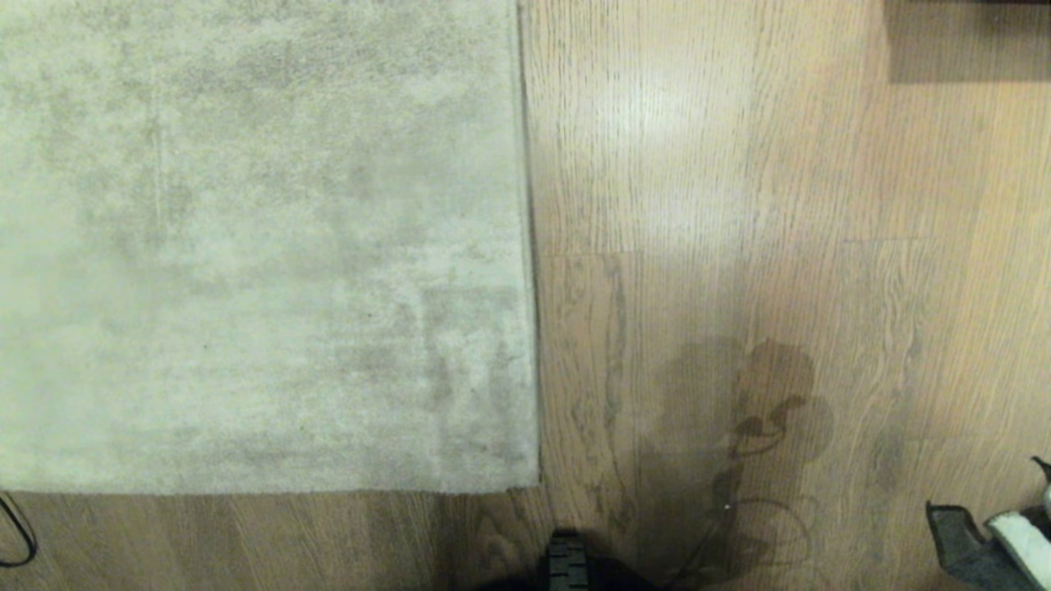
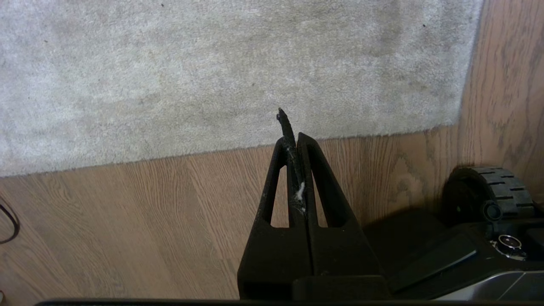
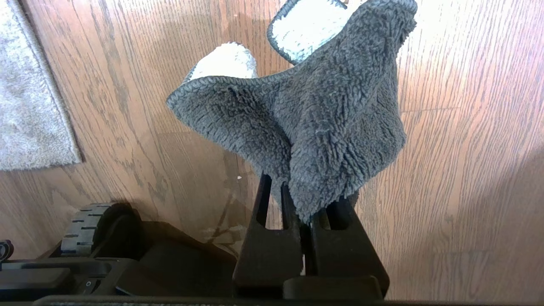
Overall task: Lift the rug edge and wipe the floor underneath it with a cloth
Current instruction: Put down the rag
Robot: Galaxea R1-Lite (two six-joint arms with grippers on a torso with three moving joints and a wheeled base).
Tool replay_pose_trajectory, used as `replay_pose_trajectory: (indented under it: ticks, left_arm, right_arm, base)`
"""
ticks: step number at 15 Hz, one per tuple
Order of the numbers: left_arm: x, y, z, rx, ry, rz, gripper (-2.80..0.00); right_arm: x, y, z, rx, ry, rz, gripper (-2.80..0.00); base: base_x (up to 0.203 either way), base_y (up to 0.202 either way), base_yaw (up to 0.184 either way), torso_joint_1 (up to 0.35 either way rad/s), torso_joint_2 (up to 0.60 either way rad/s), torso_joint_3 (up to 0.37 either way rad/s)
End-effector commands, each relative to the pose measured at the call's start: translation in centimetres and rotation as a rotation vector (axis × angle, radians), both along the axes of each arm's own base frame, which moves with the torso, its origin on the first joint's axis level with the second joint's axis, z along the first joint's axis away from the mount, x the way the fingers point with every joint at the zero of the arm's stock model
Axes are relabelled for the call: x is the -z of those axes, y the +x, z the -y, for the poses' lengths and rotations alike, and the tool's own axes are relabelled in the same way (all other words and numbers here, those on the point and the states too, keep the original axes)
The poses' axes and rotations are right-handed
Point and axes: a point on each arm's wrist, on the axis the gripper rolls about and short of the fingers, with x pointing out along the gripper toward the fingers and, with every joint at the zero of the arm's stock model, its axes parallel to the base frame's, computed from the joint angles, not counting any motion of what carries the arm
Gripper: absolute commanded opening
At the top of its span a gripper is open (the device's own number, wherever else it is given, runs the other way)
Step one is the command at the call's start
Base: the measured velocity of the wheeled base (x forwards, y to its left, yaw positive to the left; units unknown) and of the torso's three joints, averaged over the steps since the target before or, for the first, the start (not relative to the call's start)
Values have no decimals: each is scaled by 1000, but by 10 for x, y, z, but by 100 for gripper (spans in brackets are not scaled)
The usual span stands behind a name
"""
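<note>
The pale beige-grey rug [image 1: 246,246] lies flat on the wood floor [image 1: 698,205]. Its rug edge [image 1: 530,246] runs straight down to a corner [image 1: 536,483] near my base. In the left wrist view my left gripper [image 2: 293,137] hangs shut and empty above the floor [image 2: 148,221], just short of the rug's near edge [image 2: 212,152], with bits of lint between its fingers. My right gripper [image 3: 304,193] is shut on the dark grey cloth [image 3: 323,114], which covers the fingertips and shows paler patches. The cloth [image 1: 985,542] also peeks in at the head view's lower right corner.
A black wheel of my base [image 1: 566,562] sits just past the rug corner; it also shows in the wrist views [image 2: 488,187] [image 3: 85,229]. A black cable loop [image 1: 16,533] lies on the floor at lower left. Dark furniture [image 1: 969,41] stands at the far right.
</note>
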Motion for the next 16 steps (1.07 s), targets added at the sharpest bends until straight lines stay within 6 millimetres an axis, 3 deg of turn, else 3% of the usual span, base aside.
replay_pose_trajectory:
  ticks: [1,16]
  left_arm:
    - [0,0,0,1,0,0,-280]
    - [0,0,0,-8,-21,-1,-280]
  right_arm:
    - [0,0,0,0,0,-1,-280]
    - [0,0,0,0,0,-1,-280]
  base:
    - [0,0,0,0,0,0]
    - [0,0,0,0,0,0]
